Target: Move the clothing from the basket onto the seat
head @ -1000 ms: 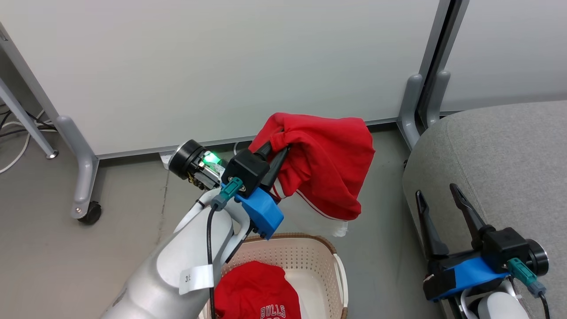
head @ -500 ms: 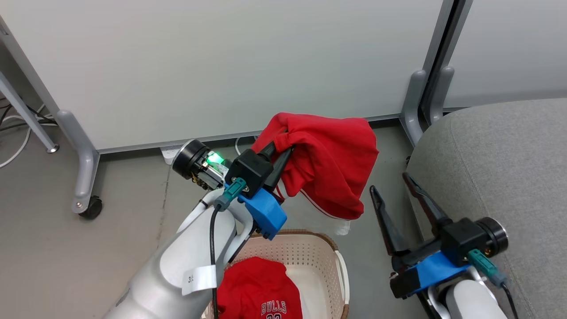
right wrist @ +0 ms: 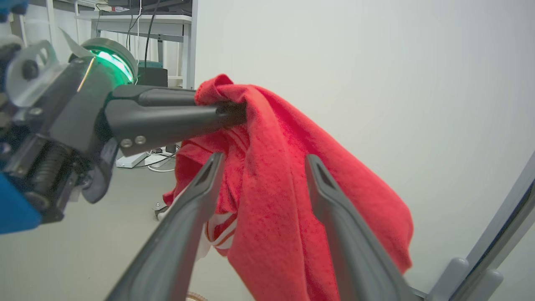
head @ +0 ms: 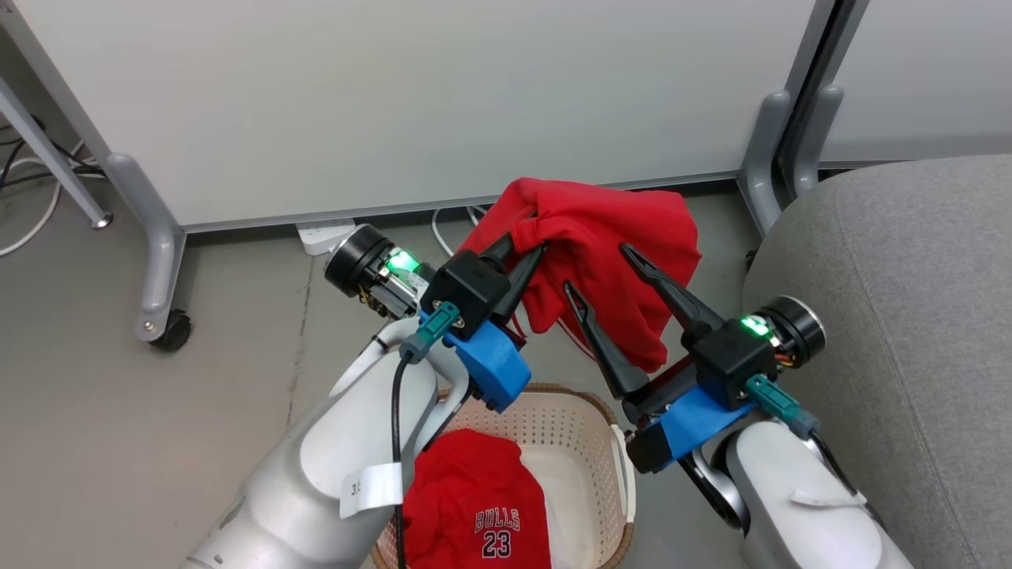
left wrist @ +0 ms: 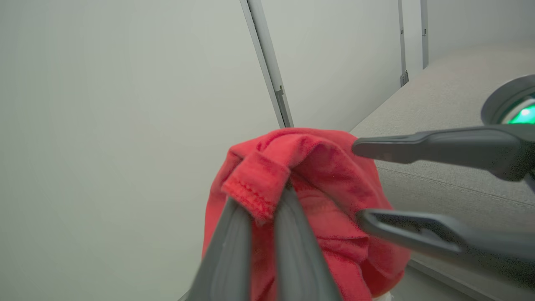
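L gripper (head: 518, 249) clenched on bunched fold of red garment (head: 609, 245). Cloth hangs in air above floor (head: 237, 379), past far rim of basket (head: 569, 419), near seat (head: 909, 276) but not on it. R gripper (head: 594, 267) spread wide, fingers either side of hanging cloth, no pinch; contact unclear. 2nd red piece, "BULLS 23" jersey (head: 474, 506), lies inside basket.
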Motion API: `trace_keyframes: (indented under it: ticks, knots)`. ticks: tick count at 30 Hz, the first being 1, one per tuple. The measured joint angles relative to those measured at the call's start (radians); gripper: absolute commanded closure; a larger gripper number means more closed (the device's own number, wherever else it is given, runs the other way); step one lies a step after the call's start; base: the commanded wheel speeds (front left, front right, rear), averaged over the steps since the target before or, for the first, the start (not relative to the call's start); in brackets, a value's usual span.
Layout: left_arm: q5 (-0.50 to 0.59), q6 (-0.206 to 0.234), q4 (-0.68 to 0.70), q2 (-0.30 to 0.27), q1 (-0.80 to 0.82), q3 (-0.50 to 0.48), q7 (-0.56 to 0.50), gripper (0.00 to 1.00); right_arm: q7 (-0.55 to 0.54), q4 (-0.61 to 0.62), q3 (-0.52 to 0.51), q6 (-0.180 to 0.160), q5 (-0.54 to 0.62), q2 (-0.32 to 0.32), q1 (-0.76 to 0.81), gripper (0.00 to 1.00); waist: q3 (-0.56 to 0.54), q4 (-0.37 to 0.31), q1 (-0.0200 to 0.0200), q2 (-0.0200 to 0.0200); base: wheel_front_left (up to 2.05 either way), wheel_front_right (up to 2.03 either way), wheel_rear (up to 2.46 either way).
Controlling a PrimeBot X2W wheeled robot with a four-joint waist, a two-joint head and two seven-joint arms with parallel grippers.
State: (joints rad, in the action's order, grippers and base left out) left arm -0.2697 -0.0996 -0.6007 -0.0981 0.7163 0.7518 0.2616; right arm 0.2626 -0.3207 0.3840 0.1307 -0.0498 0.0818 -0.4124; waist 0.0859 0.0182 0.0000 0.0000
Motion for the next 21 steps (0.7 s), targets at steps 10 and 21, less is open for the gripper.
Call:
trace_keyframes:
  ticks: [10, 21]
  knots:
    - [0.015, -0.007, 0.010, 0.018, 0.029, 0.008, 0.000, 1.00, 0.000, -0.134, 0.029, 0.000, 0.021, -0.010, -0.134, 0.00, 0.043, 0.033, 0.0001, 0.0000, 0.00, 0.00, 0.00]
    - [0.024, -0.010, 0.019, 0.028, 0.046, 0.007, 0.000, 1.00, 0.000, -0.257, 0.024, 0.000, 0.051, -0.025, -0.211, 0.77, 0.075, 0.040, 0.0001, 0.0000, 0.00, 0.00, 0.00]
